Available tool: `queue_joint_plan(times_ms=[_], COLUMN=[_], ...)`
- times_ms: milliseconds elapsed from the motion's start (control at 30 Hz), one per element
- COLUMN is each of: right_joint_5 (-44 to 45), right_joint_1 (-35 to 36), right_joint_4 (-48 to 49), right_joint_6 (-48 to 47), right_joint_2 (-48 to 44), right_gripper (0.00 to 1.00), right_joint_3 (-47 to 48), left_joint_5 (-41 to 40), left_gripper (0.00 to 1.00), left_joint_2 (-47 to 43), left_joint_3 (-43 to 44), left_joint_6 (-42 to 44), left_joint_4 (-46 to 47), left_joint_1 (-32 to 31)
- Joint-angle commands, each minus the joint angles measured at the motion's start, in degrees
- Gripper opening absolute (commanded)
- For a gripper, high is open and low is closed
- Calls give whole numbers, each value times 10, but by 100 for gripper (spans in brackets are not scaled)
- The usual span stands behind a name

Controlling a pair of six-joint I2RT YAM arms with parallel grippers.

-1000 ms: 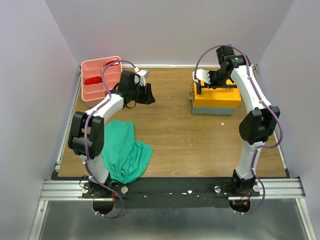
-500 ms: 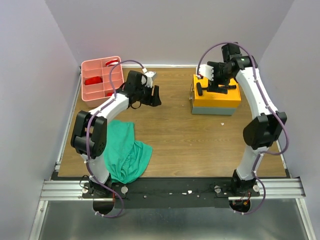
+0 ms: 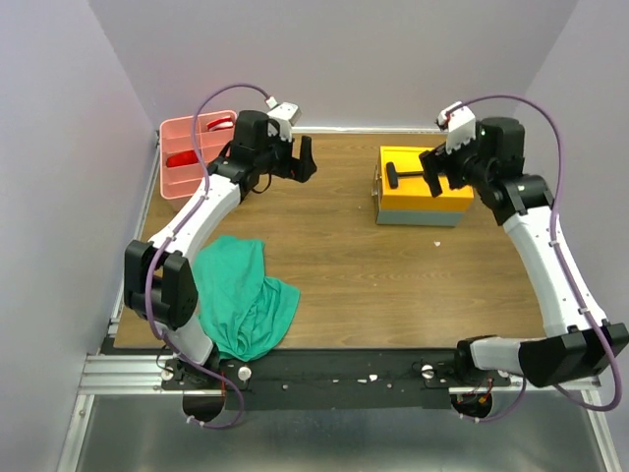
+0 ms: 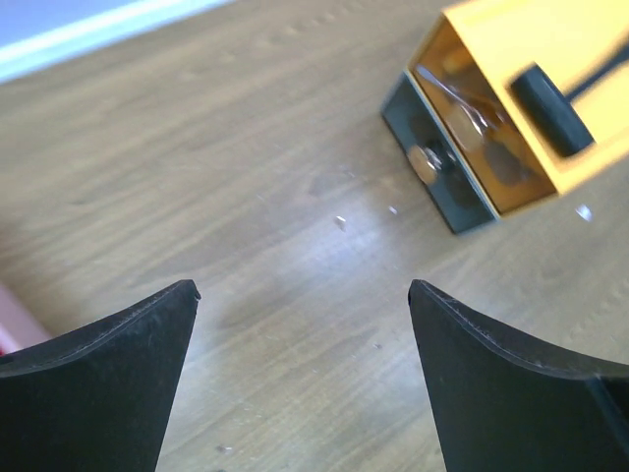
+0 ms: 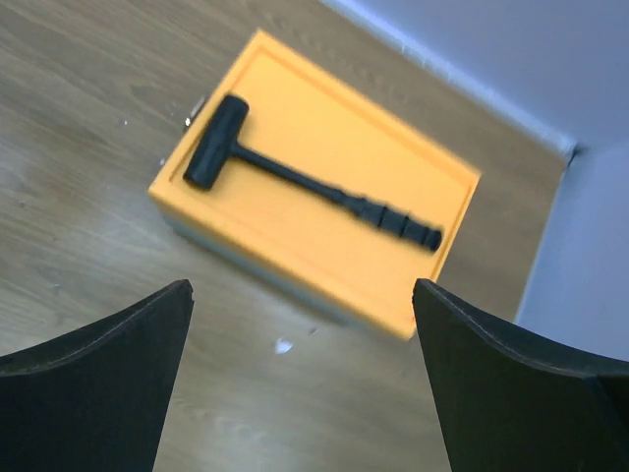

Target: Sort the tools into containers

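Note:
A black hammer (image 3: 405, 175) (image 5: 307, 179) lies flat on the yellow lid of the grey-based toolbox (image 3: 418, 197) (image 5: 324, 236) at the back right. My right gripper (image 3: 431, 173) (image 5: 302, 287) hovers open and empty above the box's right side, off the hammer. The pink divided tray (image 3: 187, 122) sits at the back left with red-handled pliers (image 3: 183, 157) in a compartment. To the tray's right my left gripper (image 3: 303, 160) (image 4: 305, 285) hangs open and empty over bare wood. In the left wrist view the toolbox (image 4: 491, 128) lies ahead.
A crumpled green cloth (image 3: 244, 295) lies on the near left of the wooden table. A small white scrap (image 3: 437, 245) sits just in front of the toolbox. Purple walls close in the back and both sides.
The right gripper opened, left the hammer on the toolbox lid and drew back up to the right. The left gripper opened wider and rose, shifting slightly back and right of the tray.

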Motion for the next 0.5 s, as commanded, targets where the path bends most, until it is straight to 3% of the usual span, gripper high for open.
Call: queue_joint_plan(times_ms=[0,200,467], right_joint_5=[127,134,84], right_joint_1=[1,1,1], right_joint_4=[62,91,102], right_joint_6=[186,153,178], right_joint_2=[-58,-139,-241], right_gripper=[100,100,100], right_joint_3=[-112,-205,-289], left_joint_5=[-135,-235,-260], left_gripper=[99,99,99], left_joint_2=[-32,-30,9], left_joint_3=[32,68,188], left_joint_6=[16,38,74], left_joint_4=[-34,-75,-121], left_joint_1=[4,6,6])
